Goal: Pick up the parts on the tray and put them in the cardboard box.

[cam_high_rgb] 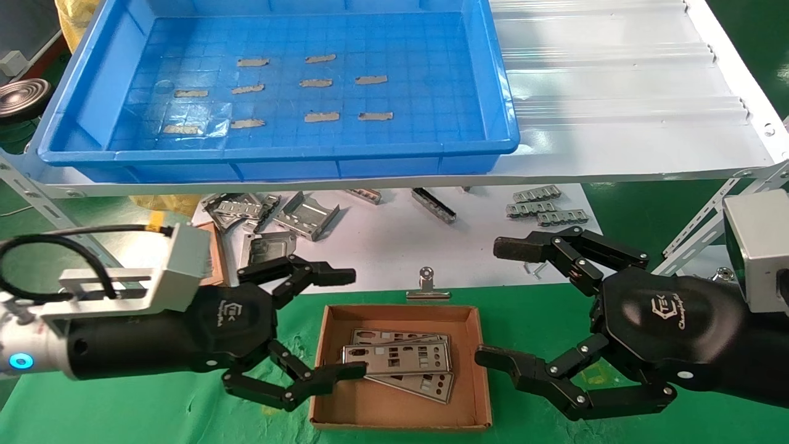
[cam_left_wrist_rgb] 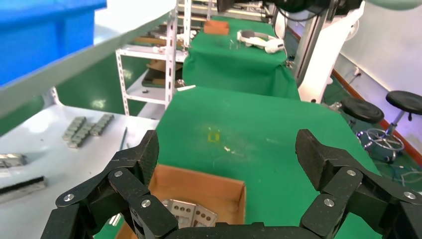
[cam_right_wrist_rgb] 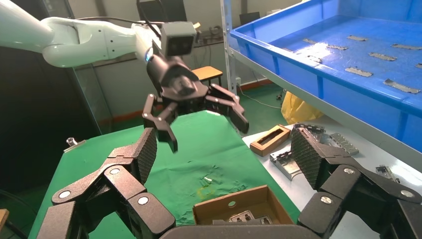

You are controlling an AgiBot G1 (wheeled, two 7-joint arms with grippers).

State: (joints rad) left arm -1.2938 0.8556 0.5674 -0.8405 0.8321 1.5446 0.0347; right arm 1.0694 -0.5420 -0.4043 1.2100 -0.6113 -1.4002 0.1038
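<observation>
The cardboard box (cam_high_rgb: pixel 394 414) lies on the green cloth near the back edge, with several silver parts (cam_high_rgb: pixel 400 361) stacked flat inside it. The blue tray (cam_high_rgb: pixel 277 151) stands on the raised shelf behind; its floor shows only grey tape strips (cam_high_rgb: pixel 315 82). My left gripper (cam_high_rgb: pixel 351 324) hovers open at the box's left wall with nothing between its fingers. My right gripper (cam_high_rgb: pixel 496 302) is open and empty just right of the box. The left wrist view looks past the left gripper (cam_left_wrist_rgb: pixel 229 154) onto the box (cam_left_wrist_rgb: pixel 199 186) and parts (cam_left_wrist_rgb: pixel 186 214). The right wrist view shows the right gripper (cam_right_wrist_rgb: pixel 225 154), box (cam_right_wrist_rgb: pixel 239 201) and left gripper (cam_right_wrist_rgb: pixel 206 132).
Bent grey brackets (cam_high_rgb: pixel 296 213) and small grey link pieces (cam_high_rgb: pixel 542 206) lie on the white surface under the shelf. A metal binder clip (cam_high_rgb: pixel 426 287) sits just behind the box. A small narrow brown box (cam_right_wrist_rgb: pixel 270 140) lies near the brackets. The white corrugated sheet (cam_high_rgb: pixel 616 92) extends right of the tray.
</observation>
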